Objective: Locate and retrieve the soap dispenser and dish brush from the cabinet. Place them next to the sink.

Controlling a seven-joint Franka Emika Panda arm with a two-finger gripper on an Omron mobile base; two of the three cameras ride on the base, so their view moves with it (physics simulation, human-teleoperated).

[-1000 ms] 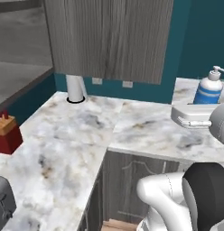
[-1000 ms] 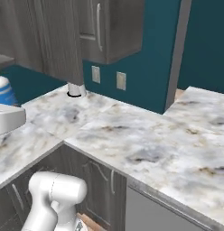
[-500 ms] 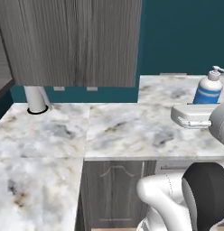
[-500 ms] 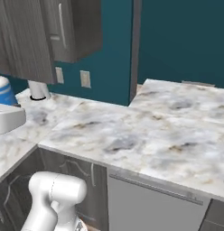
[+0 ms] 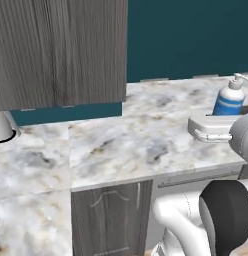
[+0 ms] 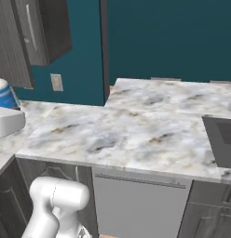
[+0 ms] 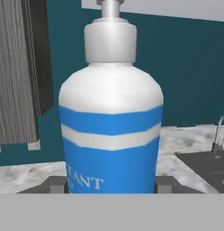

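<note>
The soap dispenser (image 7: 111,117), a blue bottle with a white band and pump top, stands upright between my gripper's (image 7: 111,186) dark fingertips (image 7: 57,185), and the jaws are shut on its lower body. It rides above the marble counter at the right edge of the left base view (image 5: 229,97) and the left edge of the right base view (image 6: 3,92). The grey wood-grain cabinet (image 5: 61,50) hangs to the left with its doors closed. The dark sink (image 6: 222,139) is recessed at the counter's right end, its chrome faucet (image 7: 217,133) beside the basin. The dish brush is out of view.
The marble counter (image 6: 131,125) runs along a teal wall. A white cylinder (image 5: 1,127) stands at the far left under the cabinet. A wall outlet (image 6: 56,82) sits below the cabinet (image 6: 33,37). Grey lower cabinet doors (image 5: 108,220) and a pale appliance front (image 6: 136,204) lie under the counter.
The whole scene has slid left in both base views, so the base has moved. The sink has come into sight at the right. The bottle stays in the gripper.
</note>
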